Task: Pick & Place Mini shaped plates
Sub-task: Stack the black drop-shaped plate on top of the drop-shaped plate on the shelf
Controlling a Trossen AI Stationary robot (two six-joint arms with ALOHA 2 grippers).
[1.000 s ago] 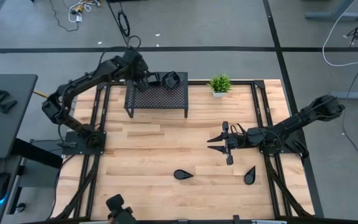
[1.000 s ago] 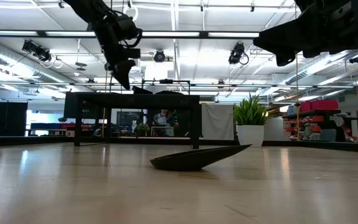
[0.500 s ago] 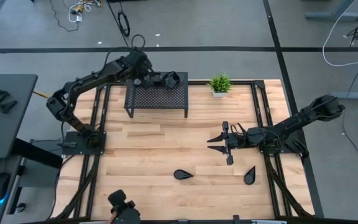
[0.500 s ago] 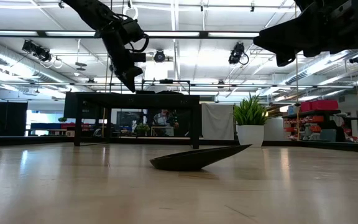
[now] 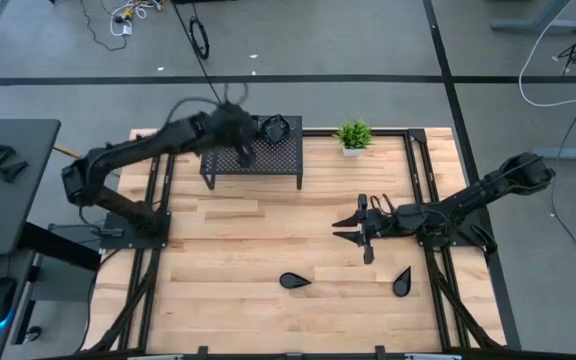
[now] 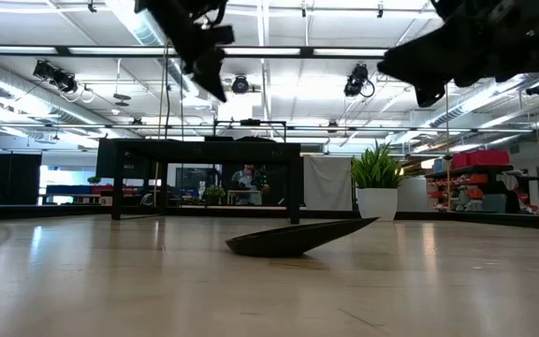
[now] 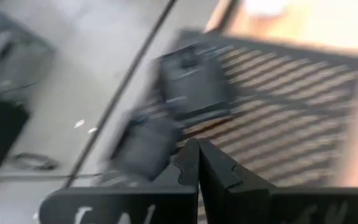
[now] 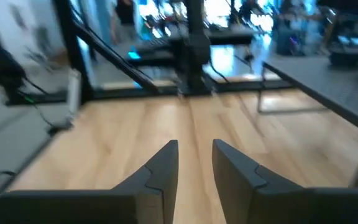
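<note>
Plates (image 5: 273, 127) seemingly behind left gripper (image 7: 197, 155), which is shut and empty above rack (image 5: 268, 155).

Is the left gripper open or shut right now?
Shut. In its wrist view the left gripper shows both fingertips pressed together with nothing between them, above the mesh rack.

The mini shaped plates are glossy black: two teardrop plates (image 5: 292, 281) (image 5: 402, 283) lie on the pale wood-plank table (image 5: 268, 240), which is striped in light and honey boards. The mesh rack (image 5: 253, 157) is black with a fine perforated pattern. The potted plant (image 5: 353, 134) is bright green in a white pot. Both arms are dark. The floor (image 5: 368, 40) is grey, crossed by black lines.
</note>
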